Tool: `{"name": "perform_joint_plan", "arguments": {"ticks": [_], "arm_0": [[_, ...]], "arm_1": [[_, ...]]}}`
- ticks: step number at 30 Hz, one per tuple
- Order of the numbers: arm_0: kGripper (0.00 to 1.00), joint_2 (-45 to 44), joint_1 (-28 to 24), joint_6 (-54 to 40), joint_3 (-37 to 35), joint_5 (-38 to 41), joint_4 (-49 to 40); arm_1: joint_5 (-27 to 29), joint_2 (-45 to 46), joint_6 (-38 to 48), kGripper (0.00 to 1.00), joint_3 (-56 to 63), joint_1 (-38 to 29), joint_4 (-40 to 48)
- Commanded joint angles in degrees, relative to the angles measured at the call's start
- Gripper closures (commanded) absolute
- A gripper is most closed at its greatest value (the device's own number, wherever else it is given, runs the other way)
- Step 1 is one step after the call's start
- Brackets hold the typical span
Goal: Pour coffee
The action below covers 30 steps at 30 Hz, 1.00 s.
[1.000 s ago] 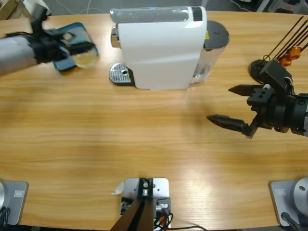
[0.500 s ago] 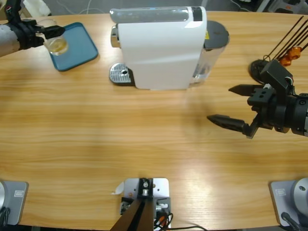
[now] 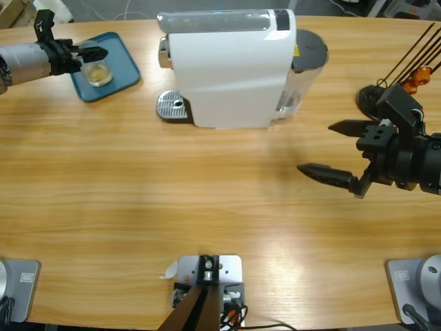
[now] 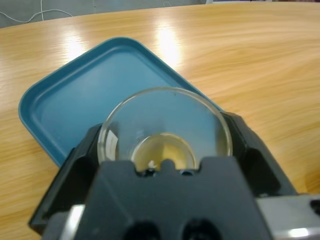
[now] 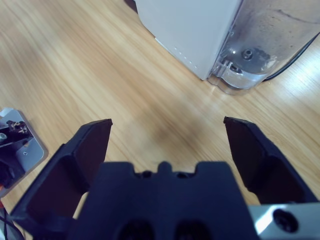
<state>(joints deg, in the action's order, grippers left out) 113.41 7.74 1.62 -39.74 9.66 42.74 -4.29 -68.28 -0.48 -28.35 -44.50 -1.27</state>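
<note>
Jaws of the left gripper are open either side of the clear glass tumbler, standing on the blue tray at ten o'clock on the table; the right gripper, at three o'clock, gapes wide and empty. Glass looks light, slippery and breakable, so mid-wall grip suits, kept level for the coffee pooled shallow at its bottom.
</note>
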Motion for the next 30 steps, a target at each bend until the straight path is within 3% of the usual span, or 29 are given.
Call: {"name": "perform_joint_plan", "arguments": {"ticks": [1, 5, 9, 14, 17, 19, 23, 30], "arm_0": [[0.004, 1.23, -1.69, 0.84, 0.7, 1.32, -1.88], [0.004, -1.81, -1.76, 0.84, 2.74, 1.38, -3.01], [0.004, -13.73, -1.74, 0.77, 6.25, 1.15, -4.8], [0.004, -33.98, 2.28, -3.08, 0.58, 1.32, -30.96], [0.014, -44.19, 10.31, -5.26, -3.29, 1.32, -48.5], [0.027, -49.9, 14.97, -6.4, -1.85, 1.08, -55.11], [0.059, -58.13, 18.19, -6.38, 5.29, -0.7, -53.62], [0.06, -52.96, 21.09, -4.99, 8.54, 0.18, -49.29]], "arm_1": [[-0.46, 1.22, -0.75, 0.0, 0.84, -0.5, 0.48], [-0.44, 1.14, -0.75, 0.0, 0.84, -0.5, 0.48], [-0.37, 1.05, -0.75, 0.0, 0.84, -0.5, 0.48], [-0.28, 1.22, -0.75, 0.0, 0.75, -0.5, 0.48], [-0.46, 1.68, -0.54, 0.0, 0.66, -0.5, 0.42], [-0.58, 2.37, -0.4, 0.0, 0.66, -0.5, 0.11], [-0.63, 2.88, -0.4, 0.0, 0.66, -0.5, -0.28], [-0.81, 2.45, -0.49, 0.0, 0.66, -0.5, -0.4]]}}
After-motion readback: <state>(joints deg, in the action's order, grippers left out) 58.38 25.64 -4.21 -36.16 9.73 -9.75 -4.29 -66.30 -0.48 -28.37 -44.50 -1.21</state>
